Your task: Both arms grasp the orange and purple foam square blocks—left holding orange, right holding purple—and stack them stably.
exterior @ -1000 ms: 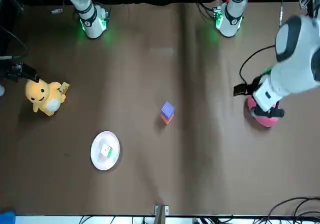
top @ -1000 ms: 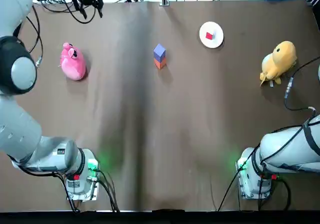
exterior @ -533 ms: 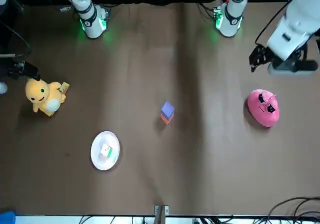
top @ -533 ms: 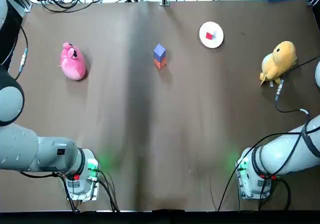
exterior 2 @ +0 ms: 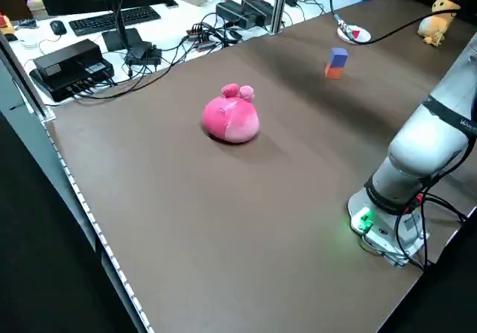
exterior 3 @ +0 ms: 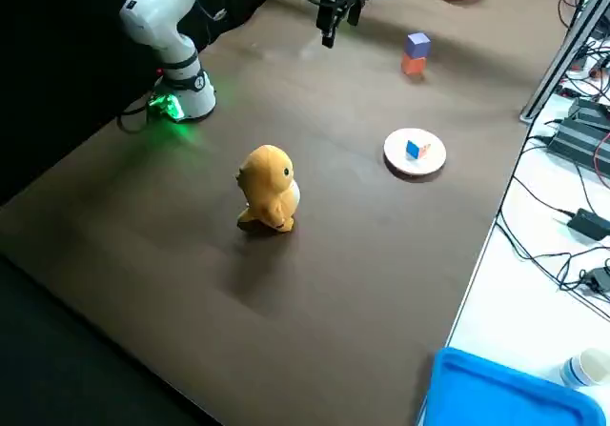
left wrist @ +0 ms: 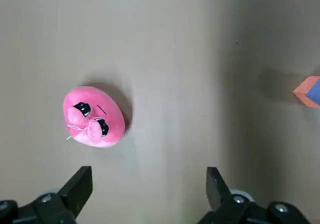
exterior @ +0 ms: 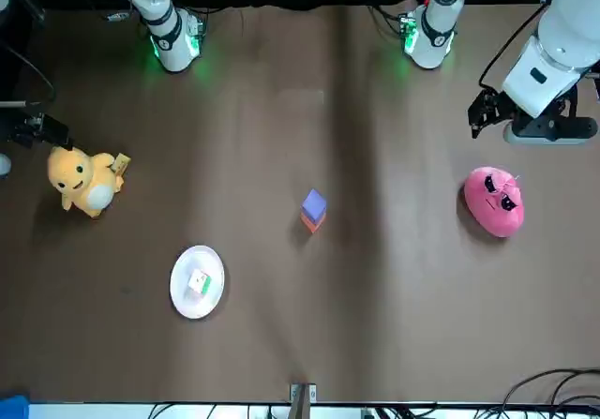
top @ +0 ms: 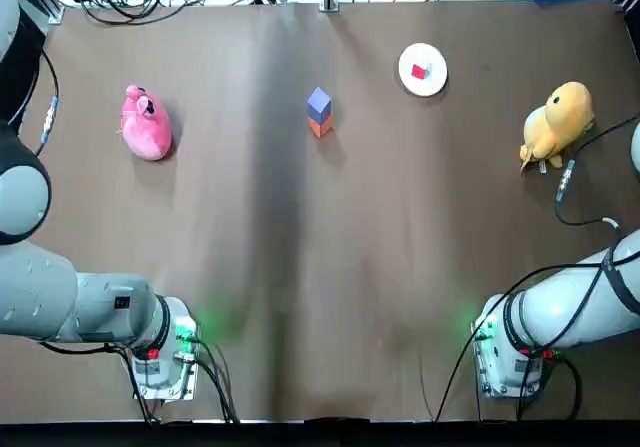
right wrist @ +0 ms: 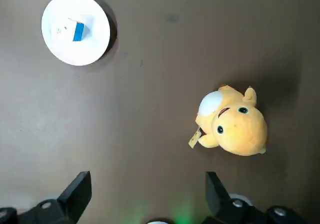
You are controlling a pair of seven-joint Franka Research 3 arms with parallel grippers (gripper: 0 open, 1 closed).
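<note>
Beneath purple block [top: 319, 102], orange block [top: 320, 127] sits half-hidden

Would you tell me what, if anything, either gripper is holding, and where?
Nothing: the left gripper and right gripper are open and empty; the purple block sits on the orange block.

The purple block [left wrist: 315, 92] on the orange block [left wrist: 303, 89] is cut off by the left wrist view's frame edge. Upper right, top view: small cube [top: 419, 71] on white plate [top: 432, 83], details too small.
</note>
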